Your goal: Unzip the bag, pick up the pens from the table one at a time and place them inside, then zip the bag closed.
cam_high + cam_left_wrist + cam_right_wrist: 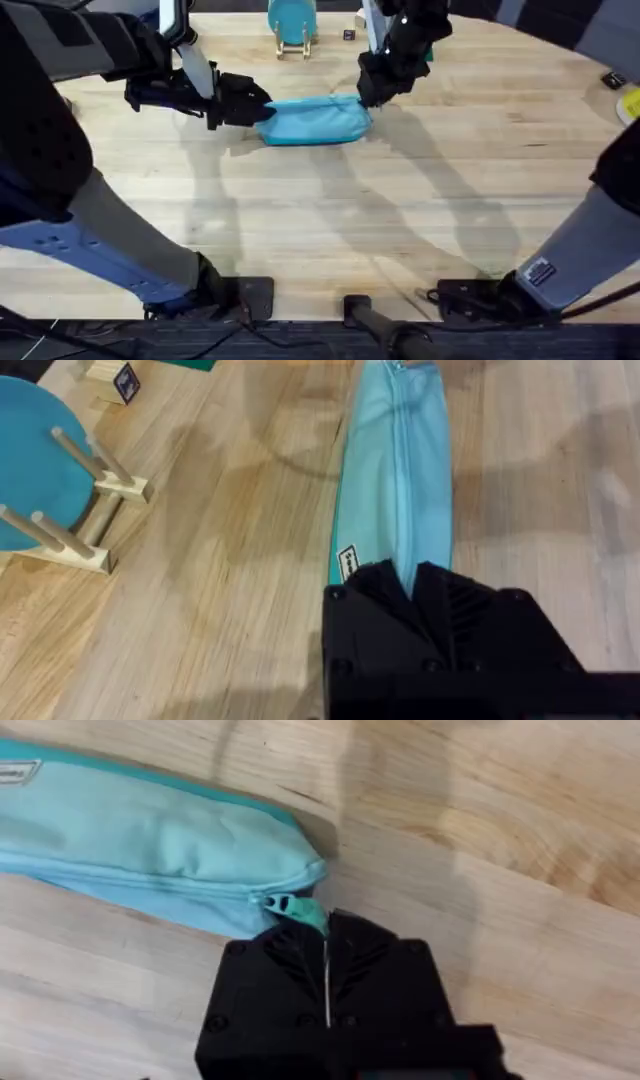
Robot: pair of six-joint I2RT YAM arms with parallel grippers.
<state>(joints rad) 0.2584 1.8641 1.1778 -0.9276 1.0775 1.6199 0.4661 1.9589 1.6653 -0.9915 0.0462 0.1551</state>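
We have the bag (312,120) lying mid-table (330,230), our left gripper (413,575) clamped on its near end as an anchor & our right gripper (325,942) pinched on what looks like the zip tab (300,908), w/ the zipper apparently closed along its length.

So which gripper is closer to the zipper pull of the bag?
Right. The right gripper is shut on the zipper pull at one end of the bag; the left gripper clamps the opposite end.
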